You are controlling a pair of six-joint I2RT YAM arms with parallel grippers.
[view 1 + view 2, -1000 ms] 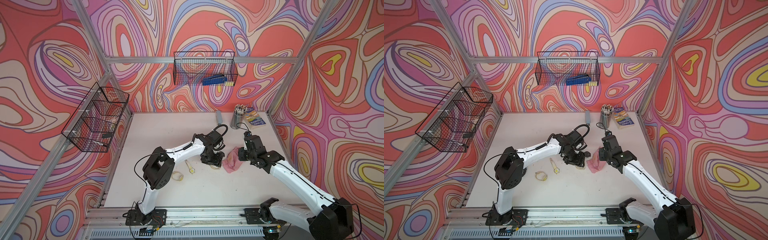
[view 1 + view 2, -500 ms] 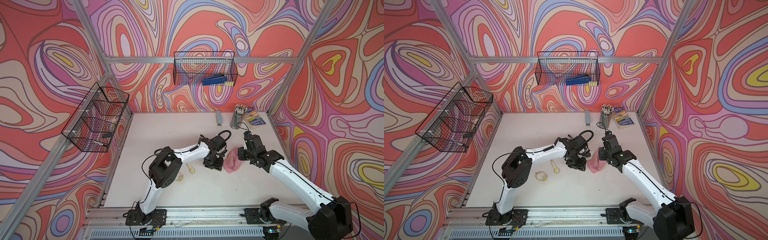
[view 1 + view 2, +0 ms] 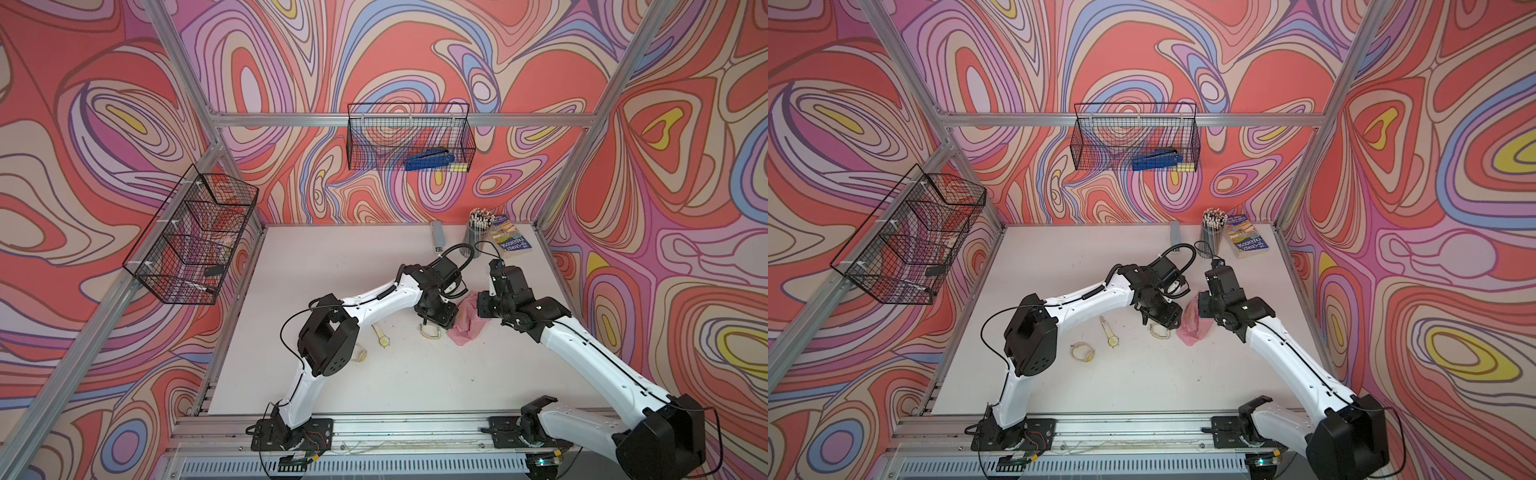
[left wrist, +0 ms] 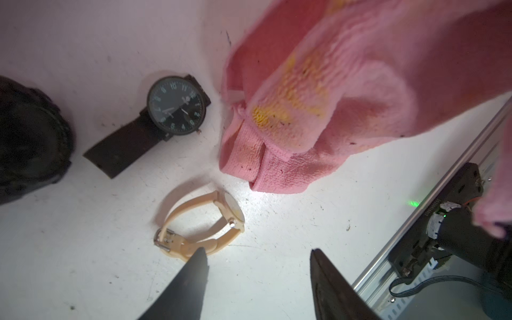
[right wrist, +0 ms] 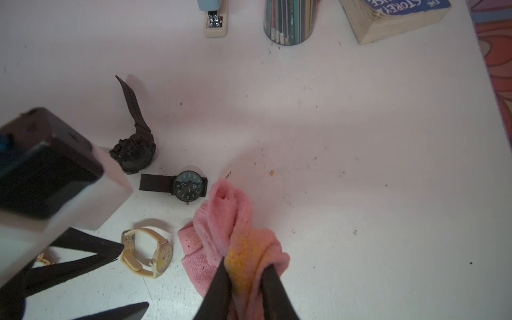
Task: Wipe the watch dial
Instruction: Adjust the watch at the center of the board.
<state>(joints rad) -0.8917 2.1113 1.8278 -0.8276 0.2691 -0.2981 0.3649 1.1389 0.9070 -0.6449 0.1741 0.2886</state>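
The right gripper [image 5: 246,270] pinches a bunched pink cloth [image 5: 221,210] between nearly closed fingers. The cloth's loose end trails onto the white table [image 3: 332,270], likely so that a padded fold can be drawn over a watch face.

The left gripper [image 4: 257,250] hangs with its fingers spread wide and empty, just above a beige buckle-strap watch [image 4: 231,213]. This watch rests on its side with the strap fastened in a loop, between that gripper and the cloth. One fingertip sits at the strap (contact cannot be told), probably to steady the watch for wiping. It seems to be the task's watch.

A black analogue watch [image 4: 176,106] lies flat, dial up, just beside the cloth, with a chunky black sports watch [image 5: 134,152] near it.

A wire basket [image 3: 361,141] on the back wall holds a blue tool [image 3: 428,160] and a yellow block [image 3: 457,167]. A side basket [image 3: 191,245] with several compartments holds a small dark item [image 3: 214,271]. A mesh cup [image 3: 473,243] at the table's far edge is full of pencils [image 3: 480,216].
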